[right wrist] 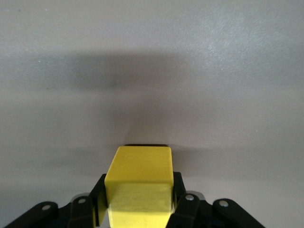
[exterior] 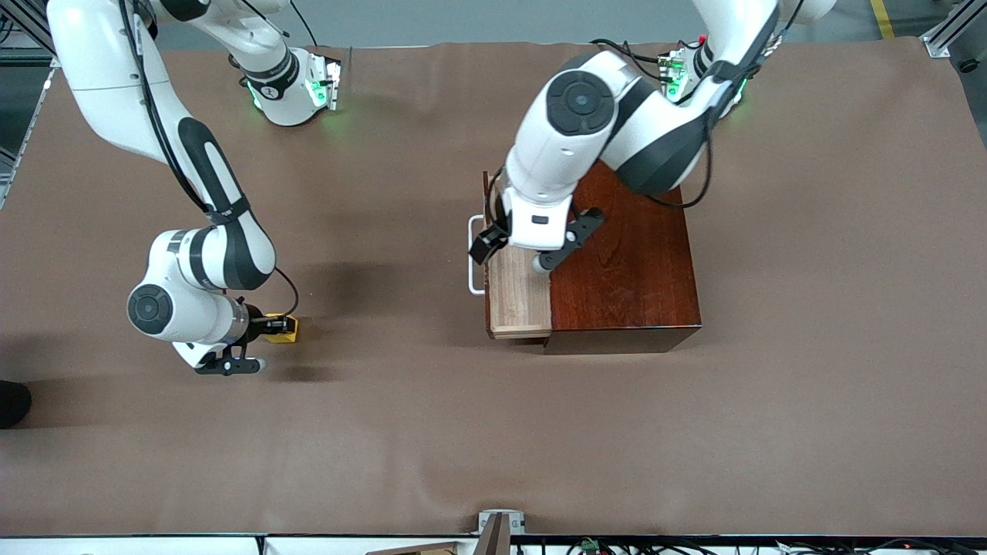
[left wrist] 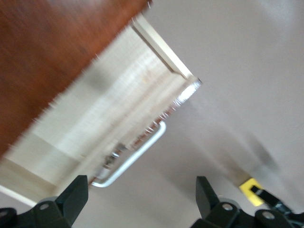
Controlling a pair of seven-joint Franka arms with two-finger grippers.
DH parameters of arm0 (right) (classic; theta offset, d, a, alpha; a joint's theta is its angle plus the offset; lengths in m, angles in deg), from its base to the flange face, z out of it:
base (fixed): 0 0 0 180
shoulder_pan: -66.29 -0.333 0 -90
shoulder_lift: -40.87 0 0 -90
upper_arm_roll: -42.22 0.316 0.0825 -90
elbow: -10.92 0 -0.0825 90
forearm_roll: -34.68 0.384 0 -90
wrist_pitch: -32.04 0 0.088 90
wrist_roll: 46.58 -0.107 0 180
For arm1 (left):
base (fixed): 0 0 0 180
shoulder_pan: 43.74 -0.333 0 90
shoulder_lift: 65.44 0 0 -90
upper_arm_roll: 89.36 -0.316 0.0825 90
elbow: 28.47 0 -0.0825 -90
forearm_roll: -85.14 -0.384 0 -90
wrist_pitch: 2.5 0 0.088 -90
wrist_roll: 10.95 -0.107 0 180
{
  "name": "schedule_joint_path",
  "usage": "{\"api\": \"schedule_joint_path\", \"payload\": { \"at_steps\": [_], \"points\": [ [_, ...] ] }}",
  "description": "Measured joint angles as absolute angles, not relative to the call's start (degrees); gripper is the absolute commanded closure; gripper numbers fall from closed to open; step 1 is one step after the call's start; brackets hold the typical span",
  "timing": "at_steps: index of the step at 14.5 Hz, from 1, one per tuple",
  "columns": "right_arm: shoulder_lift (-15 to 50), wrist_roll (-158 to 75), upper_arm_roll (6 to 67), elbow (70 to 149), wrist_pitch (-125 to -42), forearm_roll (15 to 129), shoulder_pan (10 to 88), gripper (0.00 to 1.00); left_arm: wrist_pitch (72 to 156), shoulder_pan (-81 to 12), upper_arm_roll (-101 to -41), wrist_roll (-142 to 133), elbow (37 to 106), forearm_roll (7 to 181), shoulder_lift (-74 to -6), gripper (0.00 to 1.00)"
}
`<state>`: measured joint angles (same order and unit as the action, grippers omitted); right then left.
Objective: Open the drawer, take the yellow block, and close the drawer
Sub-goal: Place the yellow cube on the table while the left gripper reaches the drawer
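Risk: right gripper (exterior: pixel 279 327), clenched on the yellow block (right wrist: pixel 138 185), could drop it; left gripper (left wrist: pixel 142 199), released, may jam the drawer (exterior: pixel 515 289) toward three o'clock.

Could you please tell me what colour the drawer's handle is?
White; the handle shows best in the front view.

No legible text, labels, brands or numbers in any view. Arm (exterior: pixel 193 154) casings carry small marks too small to read. Box (exterior: pixel 624 254), cloth (exterior: pixel 540 432) unmarked.
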<state>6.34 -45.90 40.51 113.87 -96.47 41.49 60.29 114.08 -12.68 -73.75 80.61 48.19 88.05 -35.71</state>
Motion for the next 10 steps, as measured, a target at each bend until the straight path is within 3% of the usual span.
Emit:
{"api": "schedule_joint_path", "payload": {
  "at_steps": [5,7,10],
  "points": [
    [6.8,-45.9,40.6,112.4,-95.0,41.5,60.3,0.0,118.4,0.3,-84.6,100.5,47.3,88.0,-31.6,0.0],
    [9.1,-45.9,40.2,110.1,-89.1,41.5,60.8,0.0,118.6,5.3,-89.3,109.6,46.7,88.0,-30.1,0.0],
    [15.7,-45.7,39.7,107.2,-79.7,41.4,63.1,0.0,118.6,7.6,-90.8,122.4,46.5,88.0,-28.0,0.0]
  ]
}}
